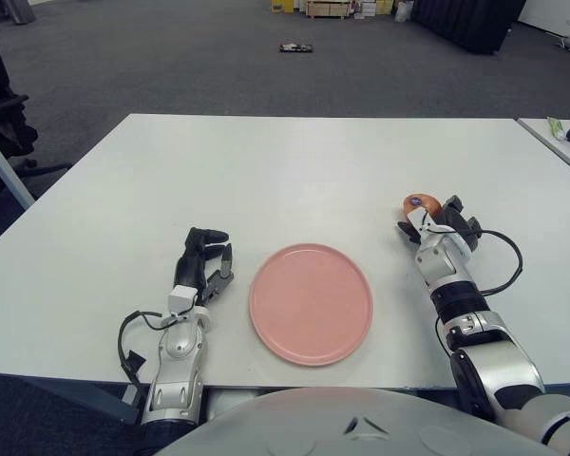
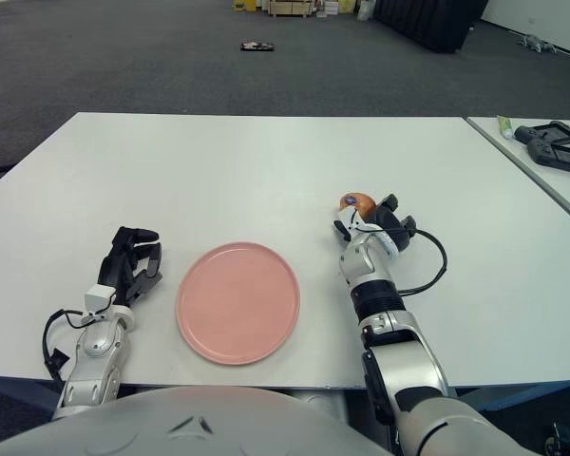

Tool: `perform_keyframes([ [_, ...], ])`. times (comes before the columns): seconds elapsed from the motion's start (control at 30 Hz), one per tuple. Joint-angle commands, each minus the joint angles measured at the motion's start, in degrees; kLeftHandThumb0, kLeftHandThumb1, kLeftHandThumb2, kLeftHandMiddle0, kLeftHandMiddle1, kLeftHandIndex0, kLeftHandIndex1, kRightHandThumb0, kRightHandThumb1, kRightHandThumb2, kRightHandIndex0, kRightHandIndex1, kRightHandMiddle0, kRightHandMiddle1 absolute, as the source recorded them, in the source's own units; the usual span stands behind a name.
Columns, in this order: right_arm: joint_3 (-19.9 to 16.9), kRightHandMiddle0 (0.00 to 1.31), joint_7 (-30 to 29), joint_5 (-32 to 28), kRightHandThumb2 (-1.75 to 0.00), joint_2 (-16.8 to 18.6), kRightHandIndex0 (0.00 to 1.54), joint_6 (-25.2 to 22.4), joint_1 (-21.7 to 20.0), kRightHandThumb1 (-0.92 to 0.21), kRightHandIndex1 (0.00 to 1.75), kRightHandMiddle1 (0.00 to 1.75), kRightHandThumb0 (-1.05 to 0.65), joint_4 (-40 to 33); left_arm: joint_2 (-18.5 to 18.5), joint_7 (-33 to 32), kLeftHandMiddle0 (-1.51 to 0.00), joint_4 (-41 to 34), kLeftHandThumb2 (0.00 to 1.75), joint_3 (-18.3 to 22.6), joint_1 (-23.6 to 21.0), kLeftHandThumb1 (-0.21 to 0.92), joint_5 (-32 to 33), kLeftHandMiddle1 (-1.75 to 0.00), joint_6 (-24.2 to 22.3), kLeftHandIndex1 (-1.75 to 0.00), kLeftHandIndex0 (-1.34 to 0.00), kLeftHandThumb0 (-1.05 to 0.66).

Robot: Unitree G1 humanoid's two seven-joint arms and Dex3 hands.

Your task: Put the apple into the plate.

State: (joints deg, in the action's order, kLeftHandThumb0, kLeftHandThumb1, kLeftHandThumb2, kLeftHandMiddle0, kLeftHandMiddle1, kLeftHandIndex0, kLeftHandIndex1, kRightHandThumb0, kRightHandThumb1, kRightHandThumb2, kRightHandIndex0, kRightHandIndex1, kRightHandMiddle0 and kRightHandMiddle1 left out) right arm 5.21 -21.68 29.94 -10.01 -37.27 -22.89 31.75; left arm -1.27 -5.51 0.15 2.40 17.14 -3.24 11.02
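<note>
The left hand [image 1: 205,261] lies idle, fingers curled on nothing, just left of the pink plate [image 1: 311,303]. To the right, the right hand [image 1: 440,226] is open at the apple [image 1: 421,203]. Close on it, carry it leftward over the plate's middle (keep the grip firm), lower, then let go.

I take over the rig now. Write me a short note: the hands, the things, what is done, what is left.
Right hand: open at the apple, right of the plate.
Left hand: idle, left of the plate, holding nothing.
Plate: on the table, nothing in it.
Done: apple reached.
Left: grasp the apple, carry it to the plate, set it in, release.
</note>
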Motion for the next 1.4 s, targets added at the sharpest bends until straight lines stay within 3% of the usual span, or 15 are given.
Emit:
perform_keyframes([
  [0.0, -0.6, 0.0, -2.41, -0.74, -0.68, 0.08, 0.01, 2.64, 0.22, -0.67, 0.48, 0.46, -0.72, 0.19, -0.13, -0.23, -0.46, 0.28, 0.68, 0.11, 0.27, 0.81, 0.05, -1.45, -0.89, -1.75, -0.26, -0.36],
  [0.07, -0.65, 0.0, -3.12, -0.83, -0.7, 0.05, 0.01, 3.39, 0.35, -0.66, 0.7, 0.66, -0.71, 0.3, -0.19, -0.22, -0.46, 0.26, 0.68, 0.12, 0.31, 0.81, 0.08, -1.45, -0.88, -1.75, -0.26, -0.36],
  [0.2, -0.81, 0.0, -4.81, -0.93, -0.74, -0.19, 0.02, 5.9, 0.76, -0.64, 0.89, 0.92, -0.71, 0.58, -0.33, -0.34, -0.46, 0.02, 0.68, 0.08, 0.53, 0.81, -0.04, -1.44, -0.98, -1.75, -0.26, -0.36],
  [0.33, -1.12, 0.03, -6.95, -1.13, -0.86, -0.81, 0.14, 9.95, 0.99, -0.57, 1.22, 1.46, -0.68, 2.19, -0.54, -0.74, -0.44, -0.27, 0.66, -0.02, 0.77, 0.83, -0.41, -1.44, -1.28, -1.75, -0.25, -0.36],
  [0.47, -1.46, 0.13, -8.72, -1.28, -0.93, -1.07, 0.23, 13.05, 0.93, -0.52, 1.42, 1.68, -0.65, 3.96, -0.73, -0.92, -0.43, -0.31, 0.63, -0.08, 0.85, 0.85, -0.53, -1.44, -0.96, -1.75, -0.23, -0.36],
  [0.6, -1.83, 0.39, -11.33, -1.43, -1.07, -1.16, 0.35, 16.4, 0.88, -0.48, 1.6, 1.73, -0.49, 5.69, -0.79, -0.86, -0.44, -0.29, 0.61, -0.04, 0.85, 0.86, -0.34, -1.45, -1.06, -1.75, -0.23, -0.35],
  [0.77, -2.08, 0.52, -13.76, -2.02, -1.19, -1.08, 0.56, 19.57, 0.88, -0.41, 1.72, 1.74, -0.46, 6.94, -0.85, -0.77, -0.44, -0.2, 0.61, 0.06, 0.8, 0.86, -0.13, -1.45, -1.06, -1.75, -0.23, -0.35],
  [0.97, -2.23, 0.55, -15.56, -2.64, -1.22, -0.87, 0.79, 22.19, 1.33, -0.39, 1.74, 1.75, -0.46, 6.55, -0.87, -1.01, -0.44, 0.01, 0.61, 0.02, 0.94, 0.86, -0.53, -1.46, -0.81, -1.75, -0.23, -0.35],
  [1.37, -3.36, 0.51, -18.16, -4.0, -1.16, -0.11, 0.9, 25.77, 1.93, -0.44, 1.75, 1.75, -0.44, 5.92, -0.68, -1.3, -0.4, 0.03, 0.55, -0.02, 1.19, 0.9, -1.39, -1.44, -0.49, -1.75, -0.21, -0.35],
])
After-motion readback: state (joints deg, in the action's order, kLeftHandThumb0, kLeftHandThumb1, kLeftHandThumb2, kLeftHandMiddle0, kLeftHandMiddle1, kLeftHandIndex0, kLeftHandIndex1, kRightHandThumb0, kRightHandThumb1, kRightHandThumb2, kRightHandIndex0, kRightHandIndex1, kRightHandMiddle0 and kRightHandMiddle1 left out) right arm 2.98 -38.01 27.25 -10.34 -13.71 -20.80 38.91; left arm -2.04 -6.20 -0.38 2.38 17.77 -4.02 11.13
